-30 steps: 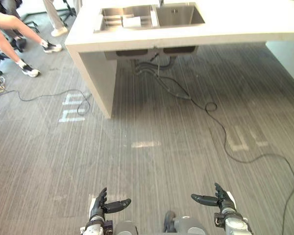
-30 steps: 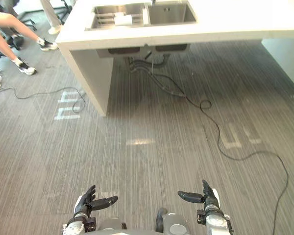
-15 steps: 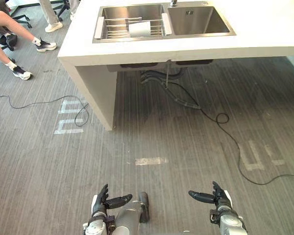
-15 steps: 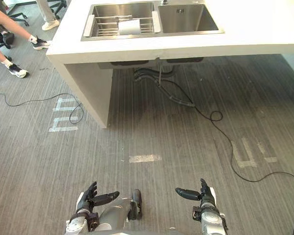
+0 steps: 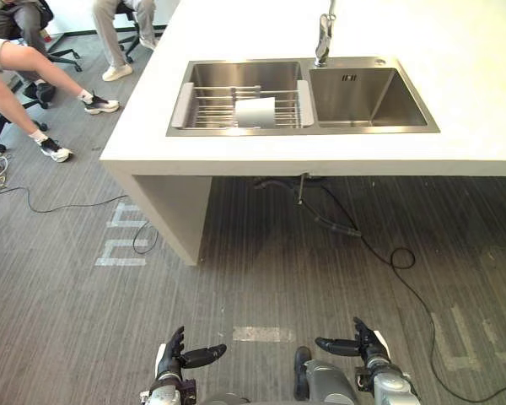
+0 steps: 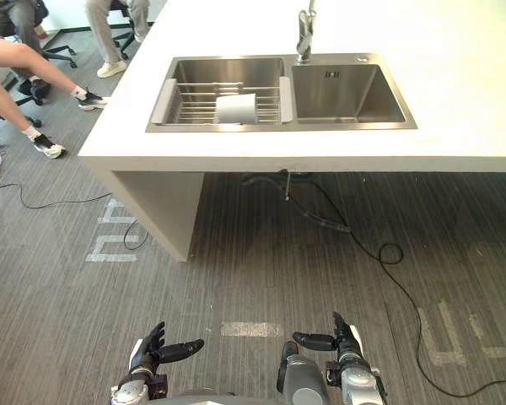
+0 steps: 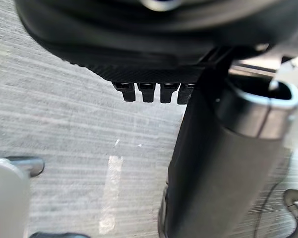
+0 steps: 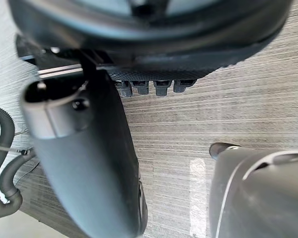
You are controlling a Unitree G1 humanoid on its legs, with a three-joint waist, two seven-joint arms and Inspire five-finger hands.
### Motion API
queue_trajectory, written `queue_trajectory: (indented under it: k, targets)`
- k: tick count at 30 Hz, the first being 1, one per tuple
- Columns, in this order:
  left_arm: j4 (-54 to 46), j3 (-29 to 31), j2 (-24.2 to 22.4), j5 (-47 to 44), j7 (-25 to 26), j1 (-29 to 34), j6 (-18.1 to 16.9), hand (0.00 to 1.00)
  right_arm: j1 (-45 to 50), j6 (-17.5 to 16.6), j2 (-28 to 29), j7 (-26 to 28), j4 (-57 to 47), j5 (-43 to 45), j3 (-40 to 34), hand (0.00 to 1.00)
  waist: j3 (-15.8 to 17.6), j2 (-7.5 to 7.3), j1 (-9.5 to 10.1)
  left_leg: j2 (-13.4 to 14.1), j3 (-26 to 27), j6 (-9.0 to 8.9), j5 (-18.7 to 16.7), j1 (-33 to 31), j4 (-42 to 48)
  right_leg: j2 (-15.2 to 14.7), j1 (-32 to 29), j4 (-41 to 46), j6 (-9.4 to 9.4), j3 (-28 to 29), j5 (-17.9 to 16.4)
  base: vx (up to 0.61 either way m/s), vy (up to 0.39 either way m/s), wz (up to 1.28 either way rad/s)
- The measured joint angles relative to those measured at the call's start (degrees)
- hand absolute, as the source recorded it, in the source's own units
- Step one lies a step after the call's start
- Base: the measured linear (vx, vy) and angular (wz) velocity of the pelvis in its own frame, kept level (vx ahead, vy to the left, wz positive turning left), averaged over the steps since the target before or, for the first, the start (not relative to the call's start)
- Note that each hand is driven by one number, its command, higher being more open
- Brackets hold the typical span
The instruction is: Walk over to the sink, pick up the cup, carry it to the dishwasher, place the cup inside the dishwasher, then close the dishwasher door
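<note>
Left hand (image 5: 175, 359) and right hand (image 5: 364, 346) hung open, empty; cup (image 5: 255, 111) lay sideways on rack (image 5: 209, 110), might roll when grasped.

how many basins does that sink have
2. The left basin holds a wire rack with the white cup resting on it; the right basin, by the faucet, looks bare.

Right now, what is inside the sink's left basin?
A wire rack spans the left basin, with the white cup resting on it. The basin floor under the cup and rack is largely hidden.
</note>
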Motion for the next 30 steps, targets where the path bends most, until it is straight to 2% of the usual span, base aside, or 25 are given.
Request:
queue_trajectory:
  k: [1,2,3,4,5,6,7,8,10,11,12,13,14,15,16,17,21,23,24,25,27,28,29,30]
  targets:
    - [-1.12,0.18,-0.57,-0.05,-0.01,-0.15,0.04,1.00,1.20,0.12,0.15,-0.16,0.14,0.04,0.05,1.00,0.13,-0.02,0.15,0.88,-1.04,-1.01,0.21,-3.27,9.88,0.32,3.62,-1.95,-0.26,-1.55,-0.75,0.29,-0.210,0.64]
    - [-3.38,0.21,-1.02,-0.05,0.00,0.57,0.09,1.00,1.95,0.21,0.33,-0.27,0.04,0.06,0.29,1.00,0.31,0.08,0.25,2.00,-1.19,-3.44,2.01,-6.32,18.93,0.78,6.76,-3.60,-0.60,-2.65,-1.17,0.29,-0.191,0.60]
    - [-5.12,0.21,-1.32,-0.08,0.02,1.22,0.14,1.00,2.25,0.20,0.39,-0.40,-0.02,0.28,0.42,1.00,0.54,0.15,0.39,2.86,-1.12,-4.85,3.72,-8.49,24.64,1.22,8.90,-4.75,-1.06,-3.20,-1.51,0.28,-0.148,0.37]
    - [-8.82,0.17,-1.62,-0.53,0.04,2.11,0.31,1.00,2.41,0.19,0.53,-0.80,-0.14,0.83,0.79,1.00,0.86,0.13,1.00,5.21,0.45,-4.54,3.48,-12.30,34.07,2.19,12.36,-6.96,-1.79,-3.88,-1.99,0.25,-0.114,0.18]
    - [-12.83,0.17,-1.58,-1.21,0.21,2.25,0.67,1.00,2.31,0.10,0.72,-1.09,-0.50,1.17,0.72,1.00,1.04,0.02,1.97,6.84,2.43,-3.39,2.86,-15.37,38.00,2.40,14.78,-8.98,-1.84,-4.05,-2.05,0.29,-0.109,0.13]
    - [-15.99,0.17,-1.58,-1.25,0.41,2.37,0.80,1.00,2.24,0.01,0.77,-1.22,-1.02,1.18,0.67,1.00,1.17,-0.20,2.26,7.25,3.51,-2.70,2.45,-17.18,38.32,2.21,15.99,-10.13,-1.74,-4.24,-2.05,0.23,-0.067,0.13]
    - [-21.04,0.17,-1.59,-1.25,0.63,2.61,0.79,1.00,2.23,-0.09,0.74,-1.49,-2.05,1.18,0.41,1.00,1.44,-0.60,2.62,7.37,4.37,-1.74,1.71,-19.63,36.67,1.87,17.14,-11.41,-1.36,-4.67,-2.06,0.25,-0.002,0.16]
    - [-26.37,0.20,-1.60,-1.22,1.47,2.79,0.71,1.00,1.99,-0.12,0.76,-1.94,-2.60,1.19,0.06,1.00,1.54,-0.57,3.08,6.52,5.71,-0.81,0.97,-20.83,31.54,0.96,18.16,-11.87,-0.07,-4.91,-1.58,0.29,0.074,0.20]
    - [-33.17,0.77,-2.01,-1.14,2.16,2.88,0.37,1.00,1.95,-0.11,0.58,-2.23,-2.96,1.17,-0.17,1.00,1.75,-0.91,3.48,3.14,6.40,-0.56,0.81,-21.00,20.34,-1.22,19.49,-12.11,1.03,-5.31,-2.13,0.31,0.131,0.14]
    - [-37.34,1.72,-2.71,-1.09,2.83,2.92,-0.23,1.00,2.12,-0.11,0.18,-2.26,-3.90,1.17,-0.68,1.00,1.61,-0.69,3.57,0.63,6.39,-0.26,3.10,-20.90,10.60,-2.47,19.94,-12.00,2.28,-5.44,-2.90,0.26,0.141,0.09]
    - [-39.34,2.33,-3.17,-0.93,3.32,3.05,-0.47,1.00,2.29,-0.11,-0.12,-2.26,-4.37,1.15,-0.89,1.00,1.40,-0.28,3.65,-0.13,6.30,0.06,6.54,-20.56,5.14,-2.66,20.29,-11.99,3.05,-5.44,-3.38,0.43,0.239,0.02]
    - [-43.64,3.44,-4.04,-0.93,4.47,3.88,-1.10,1.00,2.95,-0.13,-0.66,-2.21,-5.11,1.14,-1.18,1.00,0.57,1.60,4.32,-0.23,6.13,3.66,17.48,-19.11,-3.51,-1.56,21.43,-11.93,5.26,-5.06,-5.26,0.43,0.220,0.13]
    - [-46.12,4.90,-3.93,0.04,5.80,2.98,-1.50,1.00,2.64,0.09,0.86,-2.21,-4.68,1.15,-1.47,1.00,0.95,-0.54,4.52,-2.50,6.47,4.58,17.02,-17.58,-3.90,-3.64,22.52,-11.92,5.47,-4.24,-5.95,0.37,0.183,0.17]
    - [-48.48,5.27,-4.07,0.45,6.78,3.10,-1.50,1.00,2.87,0.02,1.28,-2.04,-5.06,1.13,-1.48,1.00,0.69,-1.20,4.61,-3.32,6.36,5.23,16.30,-17.36,-4.63,-4.14,22.43,-12.02,5.36,-3.62,-6.08,0.31,0.130,0.31]
    - [-53.59,6.35,-4.40,2.03,8.11,3.85,-1.50,1.00,2.47,-0.07,2.09,-1.81,-5.25,1.09,-1.45,1.00,0.83,-2.70,4.75,-4.74,6.46,5.95,15.37,-17.53,-4.68,-5.28,22.64,-12.68,5.39,-2.16,-6.47,0.29,0.116,0.16]
    - [-58.45,6.95,-4.85,3.86,9.31,4.95,-1.45,1.00,1.52,-0.06,2.48,-1.79,-5.23,1.08,-1.49,1.00,1.15,-3.28,5.15,-5.62,6.72,6.46,13.79,-17.67,-3.31,-6.18,23.40,-13.34,5.53,-1.15,-6.35,0.34,0.133,0.12]
    - [-70.99,6.78,-5.23,7.55,12.12,7.91,-2.11,1.00,0.55,-0.11,2.81,-0.99,-6.09,1.08,-1.41,1.00,0.87,-3.17,5.77,-6.67,7.28,7.01,9.19,-16.09,-0.90,-7.87,23.95,-9.90,6.09,0.54,-5.97,0.23,0.094,-0.06]
    - [-76.36,5.97,-4.94,7.86,12.80,8.25,-3.98,1.00,0.44,-0.10,2.85,-0.67,-6.10,1.08,-0.34,1.00,0.38,-2.61,5.35,-6.37,7.19,6.72,7.96,-12.71,-3.76,-9.37,17.78,5.57,6.52,1.62,-5.97,0.19,0.091,-0.13]
    - [-77.38,5.50,-4.59,7.86,12.87,8.33,-4.35,1.00,0.54,-0.10,2.91,-0.55,-6.09,1.08,0.01,1.00,0.34,-2.67,5.10,-6.46,7.11,6.91,7.82,-11.61,-4.42,-10.20,15.90,10.79,7.06,1.67,-5.85,0.22,0.063,-0.01]
    - [-78.67,4.15,-3.96,7.86,12.88,8.47,-4.98,1.00,1.08,-0.08,3.17,-0.24,-5.91,1.08,0.43,1.00,0.32,-2.66,4.43,-6.53,6.77,7.45,7.38,-9.42,-5.21,-11.63,12.55,19.68,7.15,1.77,-6.43,0.26,0.039,0.11]
    - [-79.74,0.64,-3.16,7.85,12.68,8.86,-5.92,1.00,1.91,0.00,3.99,0.36,-5.12,1.07,0.96,1.00,-0.26,-2.43,2.83,-6.16,5.72,7.45,6.95,-6.18,-6.49,-12.06,7.46,27.57,5.19,0.56,-8.65,0.30,0.011,0.23]
    - [-79.94,-0.48,-3.01,7.83,12.66,8.86,-5.97,1.00,1.92,0.01,4.23,0.42,-4.77,1.06,1.15,1.00,-0.41,-2.38,2.46,-5.91,5.51,7.38,6.99,-5.34,-7.18,-11.95,6.05,27.89,4.24,-0.08,-9.23,0.28,-0.037,0.21]
    - [-80.20,-2.67,-2.75,7.69,12.41,8.84,-6.32,1.00,1.88,0.05,4.61,0.46,-4.49,1.05,1.89,1.00,-0.47,-2.24,1.83,-5.22,5.23,7.14,7.05,-4.17,-8.06,-11.45,3.15,27.11,2.37,-1.23,-10.46,0.22,-0.054,0.09]
    - [-80.19,-3.64,-2.57,7.50,12.18,8.76,-6.44,1.00,1.89,0.05,4.62,0.49,-4.27,1.04,2.46,1.00,-0.46,-2.04,1.62,-4.68,5.21,6.75,7.00,-3.71,-8.36,-10.97,1.93,25.83,1.65,-1.85,-10.94,0.29,-0.135,0.02]
